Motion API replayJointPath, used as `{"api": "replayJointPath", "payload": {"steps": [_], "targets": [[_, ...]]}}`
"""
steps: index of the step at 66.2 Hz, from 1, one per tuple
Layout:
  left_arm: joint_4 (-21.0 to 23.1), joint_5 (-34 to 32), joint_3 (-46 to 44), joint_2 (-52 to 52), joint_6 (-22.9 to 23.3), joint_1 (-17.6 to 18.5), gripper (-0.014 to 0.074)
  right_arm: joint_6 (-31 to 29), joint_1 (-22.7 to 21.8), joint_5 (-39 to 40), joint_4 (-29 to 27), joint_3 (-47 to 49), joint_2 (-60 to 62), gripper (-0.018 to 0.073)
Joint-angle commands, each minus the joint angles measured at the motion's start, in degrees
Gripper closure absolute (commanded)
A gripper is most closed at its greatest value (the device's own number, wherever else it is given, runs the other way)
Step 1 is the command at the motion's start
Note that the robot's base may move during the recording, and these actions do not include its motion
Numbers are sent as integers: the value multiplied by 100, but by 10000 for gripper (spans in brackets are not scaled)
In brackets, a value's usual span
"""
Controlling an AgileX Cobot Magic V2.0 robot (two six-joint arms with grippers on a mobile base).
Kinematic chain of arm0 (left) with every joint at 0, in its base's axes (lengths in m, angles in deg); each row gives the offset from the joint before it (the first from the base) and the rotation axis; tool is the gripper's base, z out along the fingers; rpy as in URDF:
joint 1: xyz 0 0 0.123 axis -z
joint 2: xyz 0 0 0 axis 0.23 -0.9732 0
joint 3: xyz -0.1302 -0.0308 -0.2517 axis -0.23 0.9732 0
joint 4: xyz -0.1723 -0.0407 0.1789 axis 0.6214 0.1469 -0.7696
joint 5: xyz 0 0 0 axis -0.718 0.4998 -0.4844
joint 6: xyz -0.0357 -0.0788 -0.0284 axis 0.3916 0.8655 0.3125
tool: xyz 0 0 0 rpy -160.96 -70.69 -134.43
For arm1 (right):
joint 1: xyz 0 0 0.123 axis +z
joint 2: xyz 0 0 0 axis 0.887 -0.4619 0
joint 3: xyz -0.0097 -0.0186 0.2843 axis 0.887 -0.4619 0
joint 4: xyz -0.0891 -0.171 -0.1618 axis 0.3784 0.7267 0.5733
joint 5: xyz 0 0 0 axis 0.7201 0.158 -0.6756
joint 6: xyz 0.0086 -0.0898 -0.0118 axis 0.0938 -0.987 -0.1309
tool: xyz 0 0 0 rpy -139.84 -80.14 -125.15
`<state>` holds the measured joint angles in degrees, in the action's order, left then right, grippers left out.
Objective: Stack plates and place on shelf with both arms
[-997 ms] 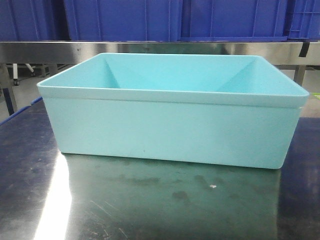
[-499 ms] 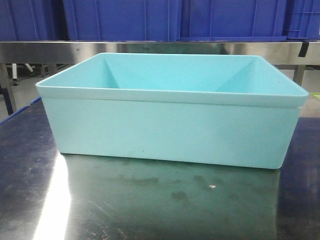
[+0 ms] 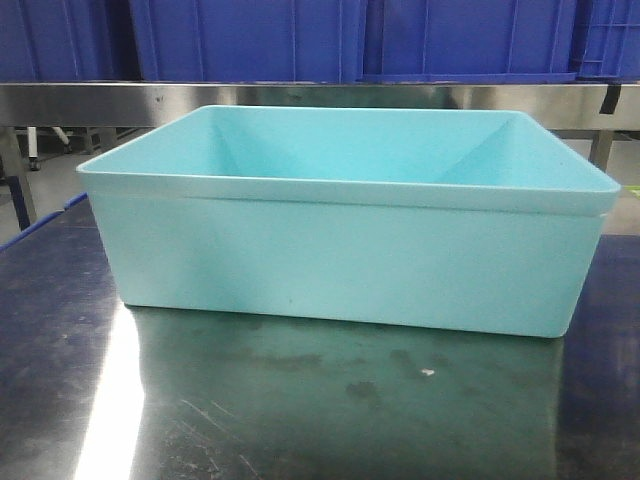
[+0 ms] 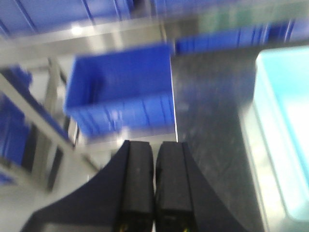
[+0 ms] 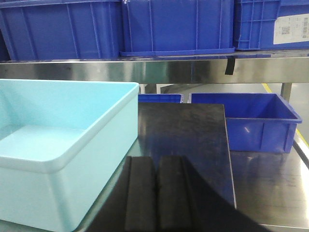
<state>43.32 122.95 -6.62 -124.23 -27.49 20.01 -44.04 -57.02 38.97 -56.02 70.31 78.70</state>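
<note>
No plates show in any view. The shelf (image 3: 300,100) is a stainless-steel rail across the back, with blue crates (image 3: 250,40) on it; it also shows in the right wrist view (image 5: 183,70). My left gripper (image 4: 154,144) is shut and empty, over the table's left edge, in a blurred view. My right gripper (image 5: 156,162) is shut and empty, low over the dark tabletop just right of a turquoise bin (image 5: 58,145). Neither arm shows in the front view.
The open turquoise bin (image 3: 340,260) stands on the dark scuffed metal table (image 3: 300,410) and fills the front view; its inside is bare where visible. A blue crate (image 5: 251,121) sits beyond the table on the right, another (image 4: 120,96) on the left.
The bin sits very slightly further right and lower in the front view than before. The left wrist view is motion-blurred.
</note>
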Motion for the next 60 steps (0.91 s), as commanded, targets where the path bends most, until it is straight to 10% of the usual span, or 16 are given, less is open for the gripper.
{"api": "replayJointPath", "payload": {"steps": [1,60], "targets": [[-29,9,-478,-358,-16,37,511,-14,-4,508,47,6,101,503],[12,74,-542,-626,-142,37,511,-14,-4,508,47,6,101,503]]}}
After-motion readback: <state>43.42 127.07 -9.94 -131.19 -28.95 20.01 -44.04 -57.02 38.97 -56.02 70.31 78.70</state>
